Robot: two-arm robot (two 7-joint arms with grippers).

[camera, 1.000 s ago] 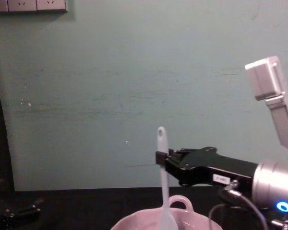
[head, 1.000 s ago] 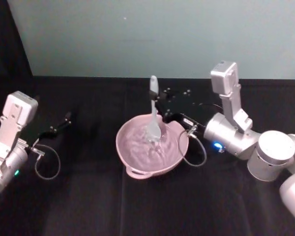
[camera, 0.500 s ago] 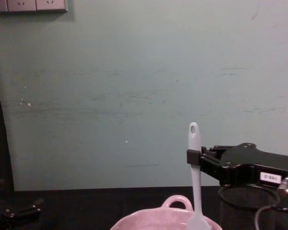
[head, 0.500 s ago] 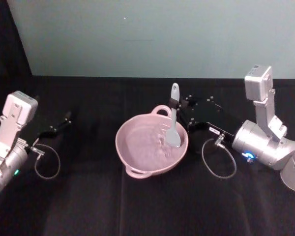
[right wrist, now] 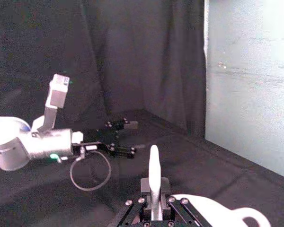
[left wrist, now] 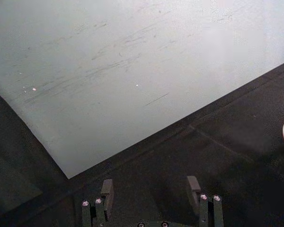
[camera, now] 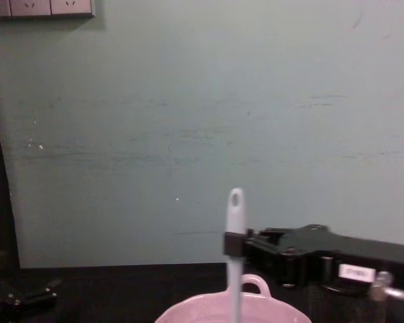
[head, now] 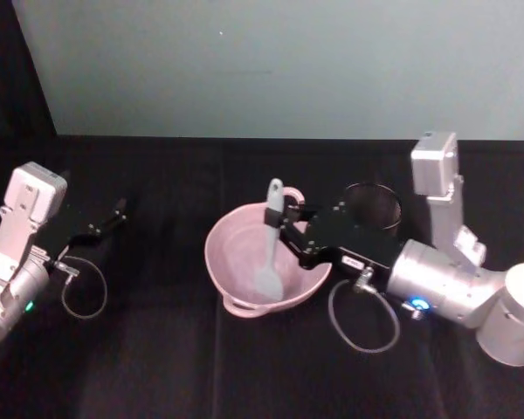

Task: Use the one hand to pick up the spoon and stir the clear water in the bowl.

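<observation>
My right hand point(head: 286, 229) is clenched on the handle of the spoon point(head: 268, 262), holding it nearly upright. The scoop is down inside the pink bowl point(head: 215, 264), toward its near side, at the middle of the black table point(head: 157, 349). My left hand point(head: 113, 215) is off at the left, spread open, well apart from the bowl.

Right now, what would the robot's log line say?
phase: stir | right hand: shut on spoon handle | spoon: scoop down in bowl | left hand: open, parked at left
</observation>
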